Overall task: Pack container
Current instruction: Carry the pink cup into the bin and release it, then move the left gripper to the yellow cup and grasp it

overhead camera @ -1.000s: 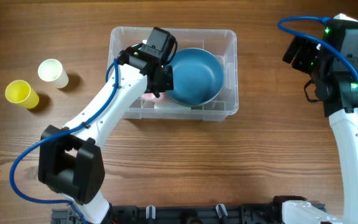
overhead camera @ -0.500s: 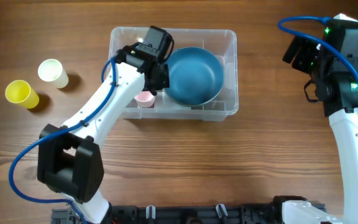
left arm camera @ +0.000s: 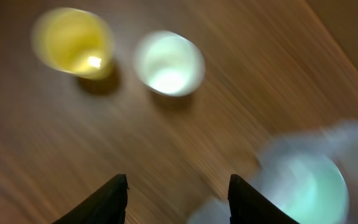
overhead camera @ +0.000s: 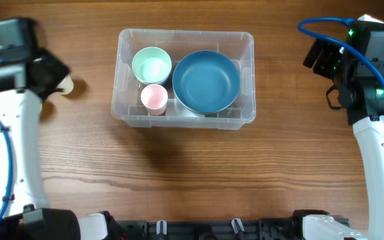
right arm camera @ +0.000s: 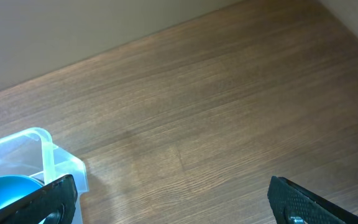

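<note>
The clear container (overhead camera: 129, 113) stands mid-table and holds a blue bowl (overhead camera: 205, 81), a mint cup (overhead camera: 151, 65) and a small pink cup (overhead camera: 154, 97). My left gripper (overhead camera: 49, 72) hovers over the table to the container's left, open with nothing between its fingers (left arm camera: 114, 200). Below it in the left wrist view stand a yellow cup (left arm camera: 73, 42) and a pale white cup (left arm camera: 168, 63), both blurred; the container (left arm camera: 353, 140) shows at lower right. My right gripper (overhead camera: 322, 57) hangs open and empty at the far right, apart from the container (right arm camera: 42, 155).
In the overhead view the left arm covers the yellow cup, and only an edge of the white cup (overhead camera: 69, 85) shows. Bare wood lies under the right gripper (right arm camera: 171, 183). The arm bases stand along the front edge.
My left gripper has opened, left the pink cup in the container beside the mint cup, and swung out to the left over the two loose cups. The right arm has not moved.
</note>
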You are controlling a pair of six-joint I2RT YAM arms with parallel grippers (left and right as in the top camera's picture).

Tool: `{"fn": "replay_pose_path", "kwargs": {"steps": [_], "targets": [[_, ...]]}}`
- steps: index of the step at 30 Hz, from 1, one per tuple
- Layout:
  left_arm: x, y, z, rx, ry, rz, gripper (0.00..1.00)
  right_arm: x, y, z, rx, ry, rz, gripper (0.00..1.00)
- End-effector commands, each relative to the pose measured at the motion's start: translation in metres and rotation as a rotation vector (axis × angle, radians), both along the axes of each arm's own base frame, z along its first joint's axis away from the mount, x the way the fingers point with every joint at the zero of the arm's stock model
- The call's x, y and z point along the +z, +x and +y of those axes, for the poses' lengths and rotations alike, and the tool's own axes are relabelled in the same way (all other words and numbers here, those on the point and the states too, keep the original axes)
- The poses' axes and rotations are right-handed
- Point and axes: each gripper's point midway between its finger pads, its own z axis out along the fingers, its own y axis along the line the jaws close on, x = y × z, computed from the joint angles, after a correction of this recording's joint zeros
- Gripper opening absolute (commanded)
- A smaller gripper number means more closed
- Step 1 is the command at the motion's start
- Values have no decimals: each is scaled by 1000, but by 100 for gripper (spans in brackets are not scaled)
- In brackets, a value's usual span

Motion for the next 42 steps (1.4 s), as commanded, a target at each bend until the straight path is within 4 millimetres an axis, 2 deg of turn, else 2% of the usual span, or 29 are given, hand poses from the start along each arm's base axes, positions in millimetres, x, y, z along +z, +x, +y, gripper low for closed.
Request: {"fn": "replay_pose_path", "kwargs": {"steps": [1,5,9,12,17,21,25,27,29,31,32,34,38,41,42], "targets": [[6,-28,67,215,1,-19,54,3,2,-4,-10,-20,-2,100],[-1,-60,123,386,-6,-8,58,3,2,-4,-10,-20,-2,100],[-22,-67,147,447,-33,33,62,3,2,-4,-10,-21,-2,100],[-46,-56,152,433,-69,62,65,3,2,-4,-10,-20,-2,100],[-99,-24,155,387,-184,81,68,3,2,-4,-10,-21,-2,99],[-142,-16,159,388,-223,142,67,3,2,-4,-10,-20,-2,99],[-173,-14,161,391,-250,193,65,3,2,-4,-10,-20,-2,100],[-178,-14,161,391,-253,198,61,3,2,-4,-10,-20,-2,100],[-178,-13,162,391,-251,195,33,3,2,-4,-10,-20,-2,100],[-178,-12,163,391,-248,190,15,3,2,-4,-10,-21,-2,100],[-178,-12,163,391,-248,190,10,3,2,-4,-10,-20,-2,100],[-178,-12,163,391,-248,190,4,3,2,-4,-10,-21,-2,100],[-172,-13,162,390,-247,187,4,3,2,-4,-10,-20,-2,100],[-141,-9,157,372,-245,116,4,3,2,-4,-10,-21,-2,100],[-122,-6,154,358,-245,67,4,3,2,-4,-10,-20,-2,100]]}}
